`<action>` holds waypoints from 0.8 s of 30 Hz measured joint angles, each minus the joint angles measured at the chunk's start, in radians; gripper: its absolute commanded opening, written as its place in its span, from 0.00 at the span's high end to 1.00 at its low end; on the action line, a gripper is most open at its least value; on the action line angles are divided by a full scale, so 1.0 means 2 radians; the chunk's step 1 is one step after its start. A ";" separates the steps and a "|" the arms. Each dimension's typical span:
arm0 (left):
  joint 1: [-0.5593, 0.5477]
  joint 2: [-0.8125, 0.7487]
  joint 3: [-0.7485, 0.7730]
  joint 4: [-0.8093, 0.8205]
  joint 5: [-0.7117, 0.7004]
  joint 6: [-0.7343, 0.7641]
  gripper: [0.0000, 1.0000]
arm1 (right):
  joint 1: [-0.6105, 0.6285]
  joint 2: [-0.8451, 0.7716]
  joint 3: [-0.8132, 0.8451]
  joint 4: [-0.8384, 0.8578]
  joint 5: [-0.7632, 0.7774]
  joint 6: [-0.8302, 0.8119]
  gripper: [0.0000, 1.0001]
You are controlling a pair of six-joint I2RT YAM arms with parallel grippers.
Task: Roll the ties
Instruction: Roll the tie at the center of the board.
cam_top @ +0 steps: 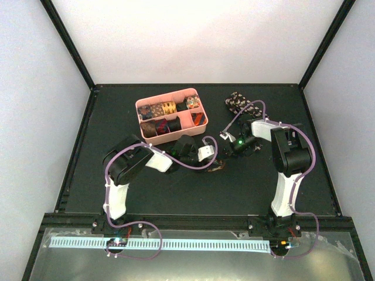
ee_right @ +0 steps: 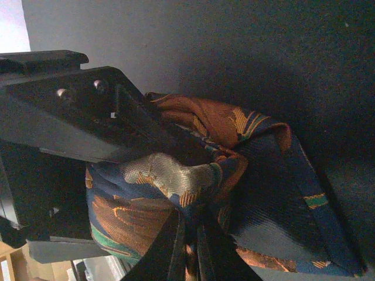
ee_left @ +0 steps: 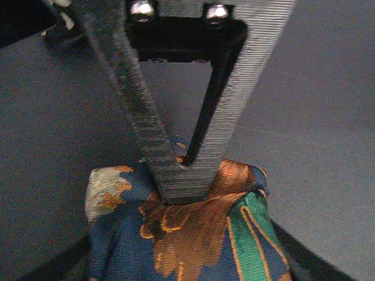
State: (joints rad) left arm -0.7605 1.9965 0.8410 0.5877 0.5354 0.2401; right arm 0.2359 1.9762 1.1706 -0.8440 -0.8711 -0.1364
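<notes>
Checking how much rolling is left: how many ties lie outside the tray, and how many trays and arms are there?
Ties outside the tray: 2, the patterned tie between the arms and the white-flecked tie further back on the right
Pink tray: 1
Arms: 2, the left arm and the right arm
Total: 5

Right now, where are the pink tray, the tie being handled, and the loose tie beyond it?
pink divided tray (cam_top: 193,130), overhead view, on its near wall.
blue-and-orange tie (ee_left: 193,234), left wrist view, on the orange leaf pattern.
loose dark tie (cam_top: 236,102), overhead view, on its bunched middle.
</notes>
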 measured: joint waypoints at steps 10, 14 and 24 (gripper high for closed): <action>-0.016 -0.004 0.030 -0.069 -0.035 0.042 0.80 | -0.026 0.003 0.003 -0.023 0.025 -0.010 0.48; -0.022 -0.003 0.046 -0.100 -0.049 0.052 0.81 | -0.062 0.006 0.005 -0.044 0.028 -0.013 0.29; -0.023 -0.003 0.061 -0.130 -0.056 0.060 0.81 | -0.056 0.002 0.001 -0.029 0.016 -0.002 0.27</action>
State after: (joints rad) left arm -0.8074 1.9900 0.9623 0.3275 0.4225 0.3611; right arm 0.1230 1.9812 1.1732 -0.9024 -0.8394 -0.1398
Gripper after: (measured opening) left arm 0.372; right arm 0.721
